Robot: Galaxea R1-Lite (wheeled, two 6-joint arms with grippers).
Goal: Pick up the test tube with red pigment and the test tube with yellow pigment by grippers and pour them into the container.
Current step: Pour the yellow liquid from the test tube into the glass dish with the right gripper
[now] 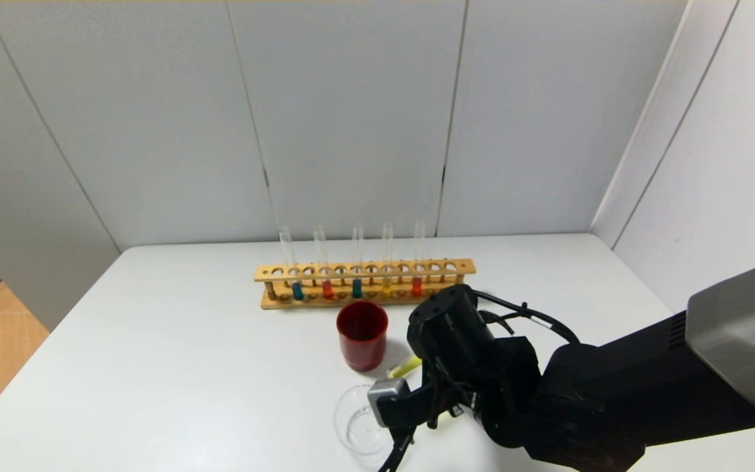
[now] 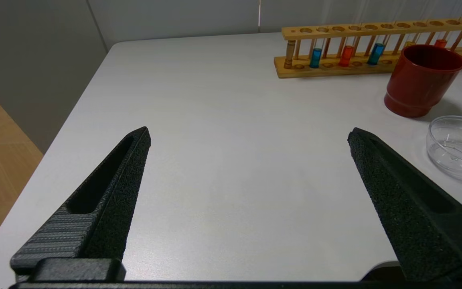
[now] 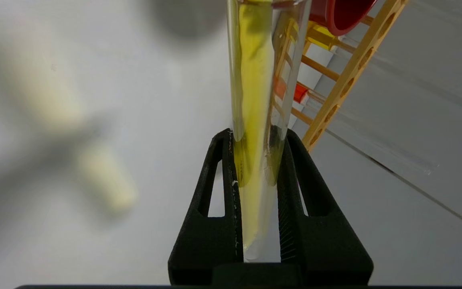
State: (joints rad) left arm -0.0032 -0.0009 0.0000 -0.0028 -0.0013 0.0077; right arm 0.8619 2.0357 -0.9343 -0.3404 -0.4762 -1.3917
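My right gripper (image 1: 425, 382) is shut on the test tube with yellow pigment (image 1: 406, 367), held steeply tilted beside the red cup and just above the container (image 1: 356, 419), a low clear glass cup. In the right wrist view the yellow liquid lies spread along the tube (image 3: 255, 100) between the jaws of the gripper (image 3: 255, 134). A test tube with red pigment (image 1: 327, 288) stands in the wooden rack (image 1: 364, 270); another red one (image 1: 417, 286) stands further right. My left gripper (image 2: 249, 134) is open and empty over bare table, out of the head view.
A dark red cup (image 1: 362, 334) stands between rack and container. The rack also holds two teal tubes (image 1: 297, 290) and a yellow one (image 1: 386, 288). The left wrist view shows the rack (image 2: 375, 30), cup (image 2: 421, 80) and container (image 2: 457, 146). Walls stand behind and right.
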